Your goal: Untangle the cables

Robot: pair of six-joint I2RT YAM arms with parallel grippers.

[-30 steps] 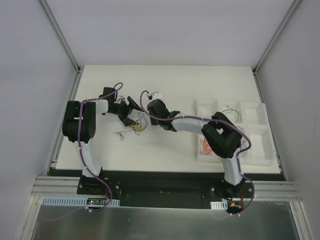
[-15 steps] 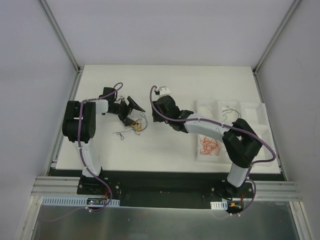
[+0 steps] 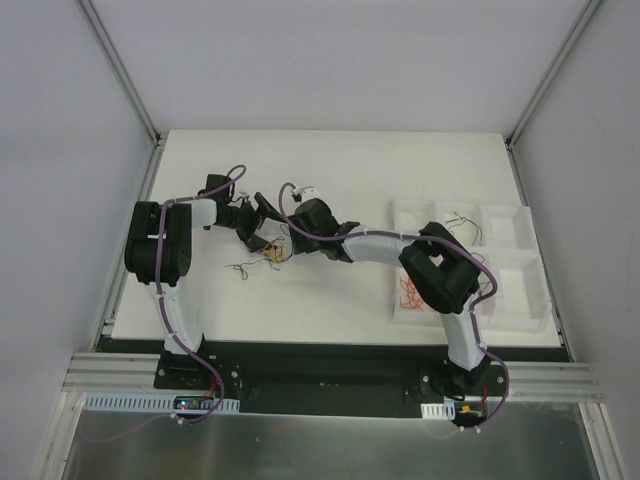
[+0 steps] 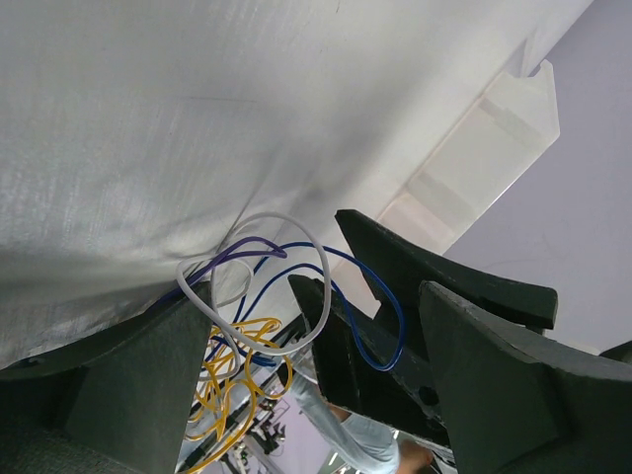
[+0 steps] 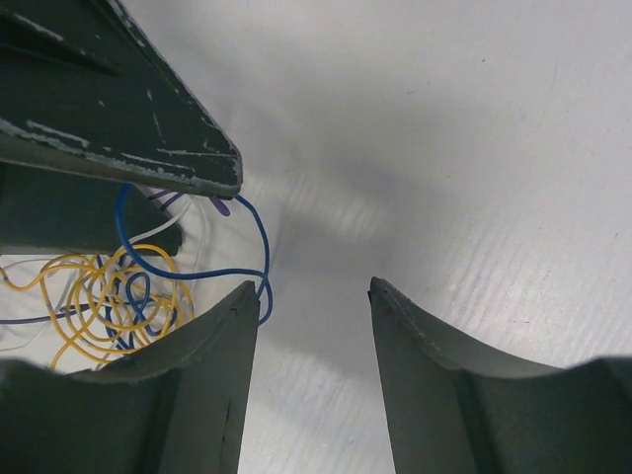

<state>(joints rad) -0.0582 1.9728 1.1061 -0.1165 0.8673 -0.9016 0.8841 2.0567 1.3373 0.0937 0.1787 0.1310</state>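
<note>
The cables (image 3: 273,251) form a small tangle on the white table left of centre, with yellow (image 4: 235,367), blue (image 4: 387,326), white (image 4: 296,229) and purple strands. My left gripper (image 3: 259,224) is open over the tangle, and the white and blue loops hang loose between its fingers (image 4: 138,385). My right gripper (image 3: 301,241) reaches in from the right, open, with part of a blue loop between its fingers (image 5: 444,375). The blue loop (image 5: 259,259) reaches past its left fingertip to the inner side. The yellow coil (image 5: 109,306) lies further left.
A white compartment tray (image 3: 520,262) stands at the right, holding orange wires (image 3: 410,293) and dark wires (image 3: 462,222). A loose dark strand (image 3: 240,268) lies just left of the tangle. The left gripper's finger (image 5: 118,109) fills the upper left of the right wrist view.
My right gripper was shut a second ago, pulled up and back, opened, and has come back beside the left gripper at the tangle. The left arm has not moved.
</note>
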